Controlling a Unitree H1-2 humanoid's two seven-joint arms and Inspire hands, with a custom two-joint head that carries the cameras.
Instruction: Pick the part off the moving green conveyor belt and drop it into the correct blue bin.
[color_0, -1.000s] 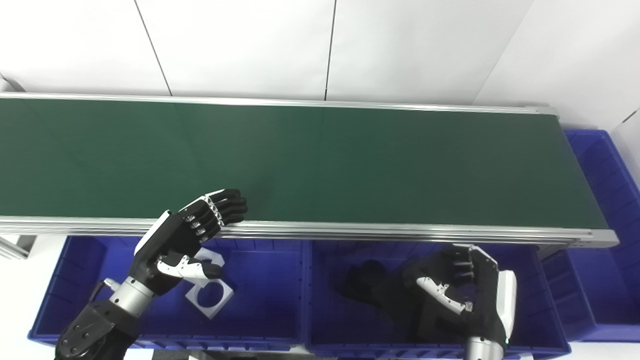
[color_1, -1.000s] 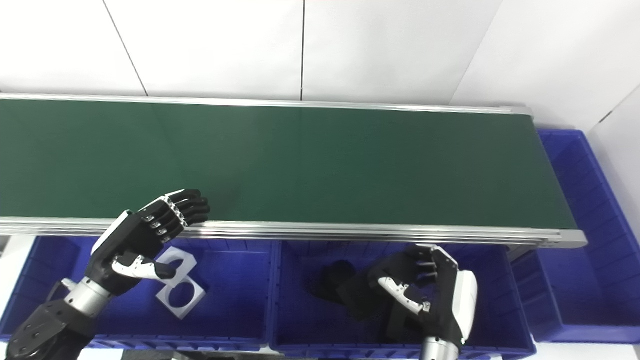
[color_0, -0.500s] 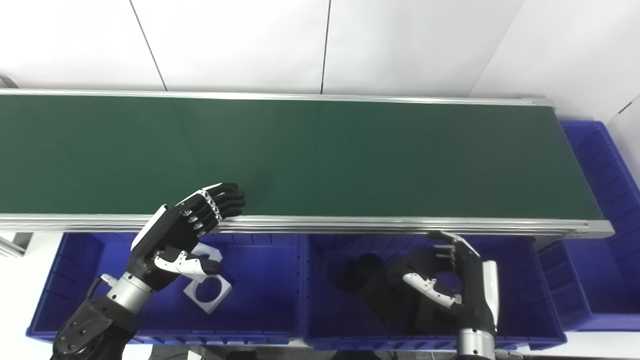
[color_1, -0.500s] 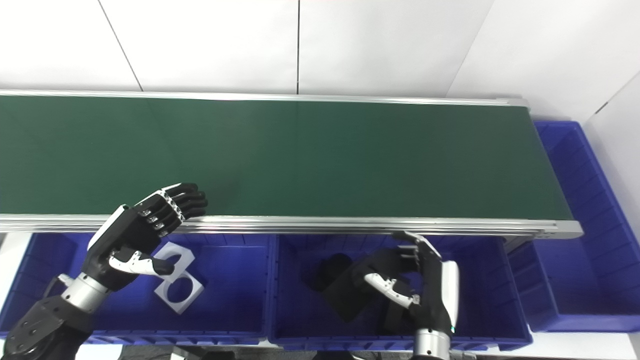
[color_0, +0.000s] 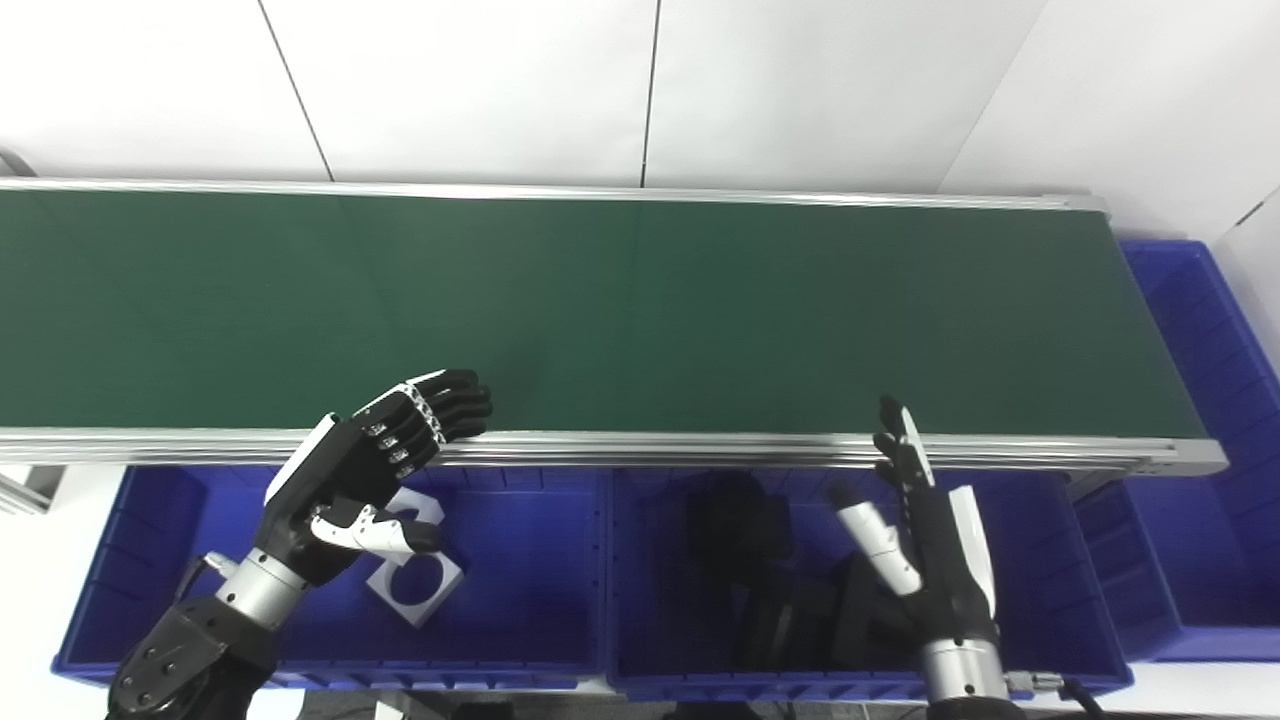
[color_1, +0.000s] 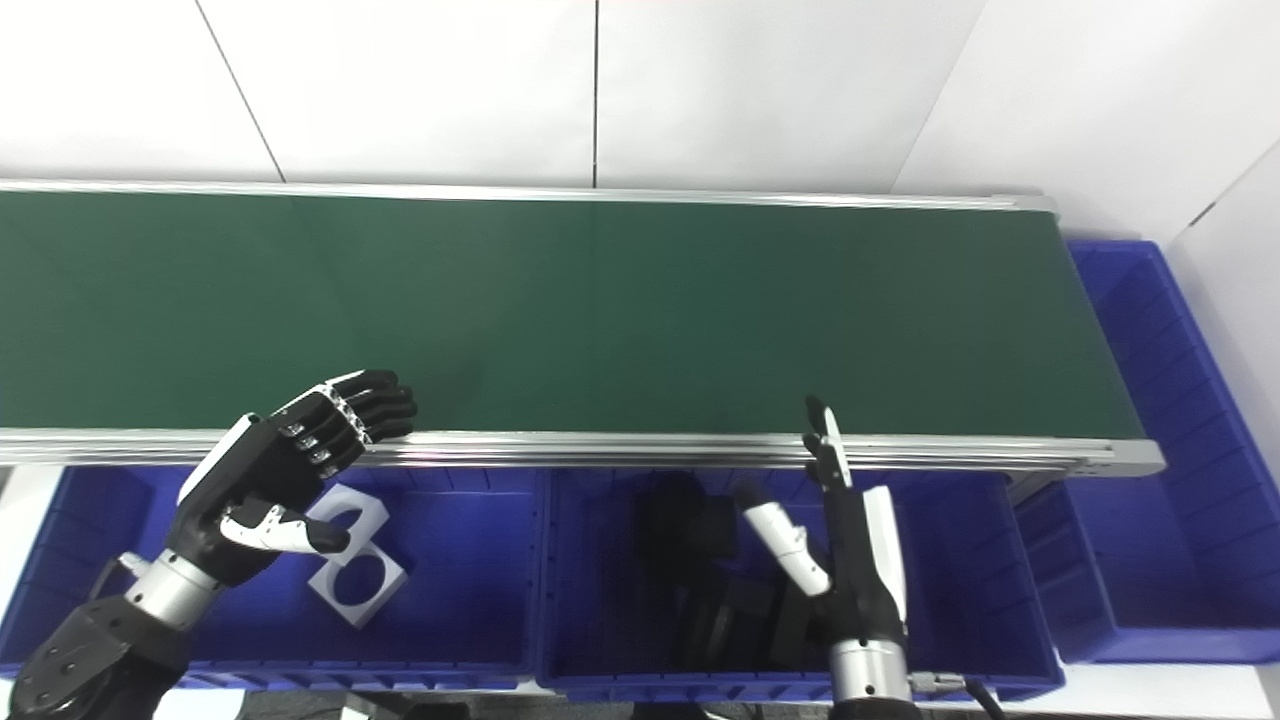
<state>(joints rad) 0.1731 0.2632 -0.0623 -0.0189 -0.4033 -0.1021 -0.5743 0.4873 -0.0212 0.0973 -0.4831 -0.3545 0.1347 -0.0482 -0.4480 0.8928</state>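
White wall panels back the green belt (color_0: 640, 310). Right robot hand (color_0: 925, 540) stands spread and empty over the middle bin (color_0: 1040, 560), black parts (color_0: 760, 590) lying inside. Left robot hand (color_0: 370, 470), fingers apart, hovers over the left bin (color_0: 530, 570) where a white plate (color_0: 420, 590) lies.

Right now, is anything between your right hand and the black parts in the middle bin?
Nothing visible. The right hand is open above the middle bin, and the black parts lie loose on its floor just left of the hand. The conveyor belt shows no part on it.
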